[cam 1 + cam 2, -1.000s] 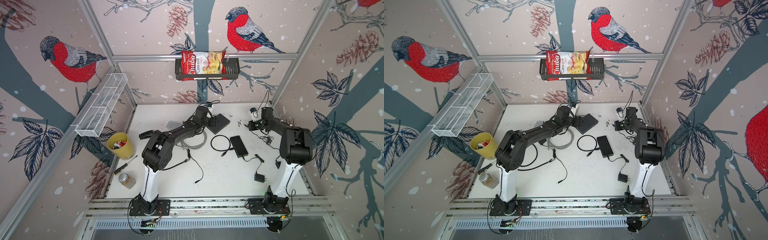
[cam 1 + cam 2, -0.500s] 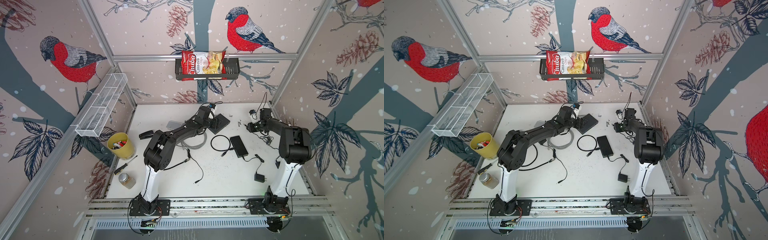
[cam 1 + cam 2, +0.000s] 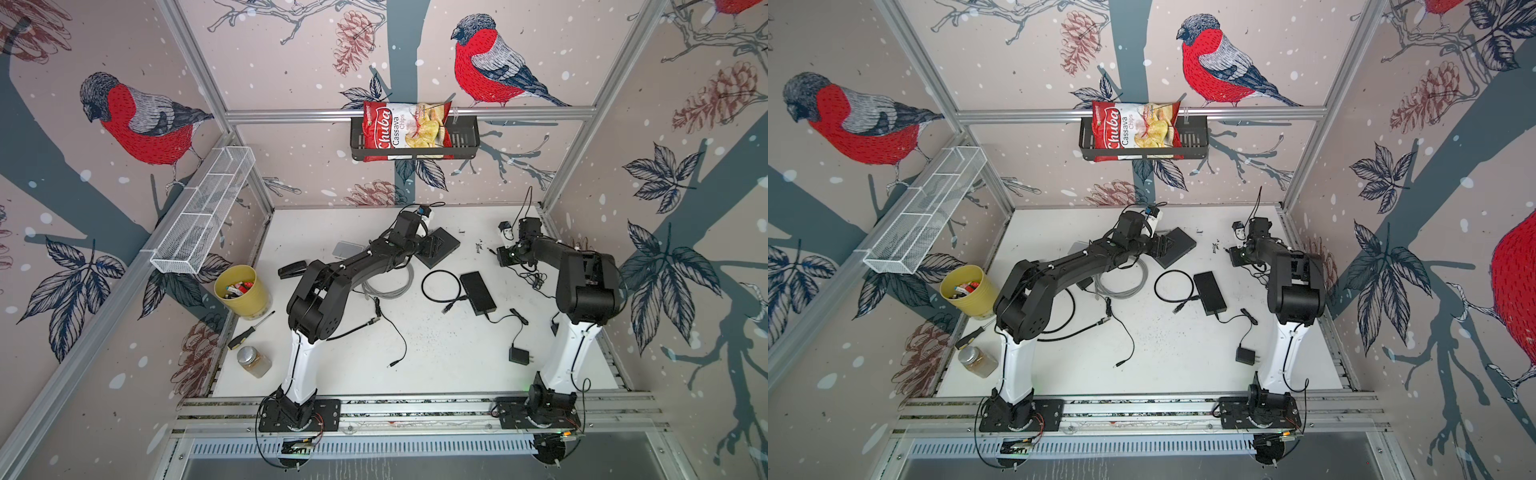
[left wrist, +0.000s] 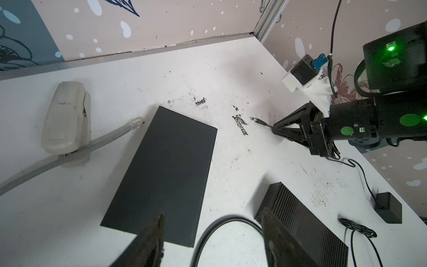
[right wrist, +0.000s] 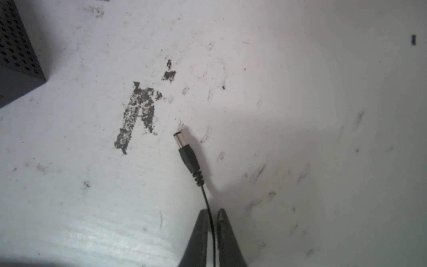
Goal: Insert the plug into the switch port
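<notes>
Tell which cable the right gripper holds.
The thin black cable with the barrel plug; the grey Ethernet cable and looped black cable are not gripped.

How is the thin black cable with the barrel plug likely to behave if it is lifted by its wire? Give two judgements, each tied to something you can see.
Probably floppy: the cable is very thin where the right tool pinches it, so the plug may droop and swing. Likely light: the plug looks small beside the tool's tips.
</notes>
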`<state>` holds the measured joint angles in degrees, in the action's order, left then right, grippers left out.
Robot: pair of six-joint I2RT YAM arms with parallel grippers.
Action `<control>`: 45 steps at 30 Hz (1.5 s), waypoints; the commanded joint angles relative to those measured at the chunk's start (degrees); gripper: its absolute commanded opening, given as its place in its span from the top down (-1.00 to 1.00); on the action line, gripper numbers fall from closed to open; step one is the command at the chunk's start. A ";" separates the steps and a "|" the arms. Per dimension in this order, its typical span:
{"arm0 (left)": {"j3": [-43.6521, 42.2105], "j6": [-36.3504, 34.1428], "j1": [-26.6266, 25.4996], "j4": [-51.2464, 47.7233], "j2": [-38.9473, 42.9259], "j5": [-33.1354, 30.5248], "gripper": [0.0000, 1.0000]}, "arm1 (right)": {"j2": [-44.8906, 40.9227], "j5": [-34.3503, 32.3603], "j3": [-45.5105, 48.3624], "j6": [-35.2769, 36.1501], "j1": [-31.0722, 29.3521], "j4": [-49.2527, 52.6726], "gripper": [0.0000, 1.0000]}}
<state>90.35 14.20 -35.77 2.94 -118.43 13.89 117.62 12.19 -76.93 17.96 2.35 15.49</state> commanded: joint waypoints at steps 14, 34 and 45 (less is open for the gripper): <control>8.80 2.08 -0.18 -4.89 -3.16 8.39 -0.34 | -8.06 15.63 1.61 8.28 -7.44 -2.84 0.95; 16.51 8.89 0.97 -6.80 -14.40 17.07 -0.04 | -12.41 24.50 9.68 10.48 -11.73 -6.67 0.88; 16.20 11.92 1.14 -3.30 -16.13 20.95 0.13 | -12.79 25.52 10.48 11.24 -12.63 -6.94 0.88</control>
<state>106.83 24.25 -34.72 -3.60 -134.39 31.51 105.25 36.27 -66.57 28.56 -10.11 9.82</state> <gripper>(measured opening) 0.449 0.061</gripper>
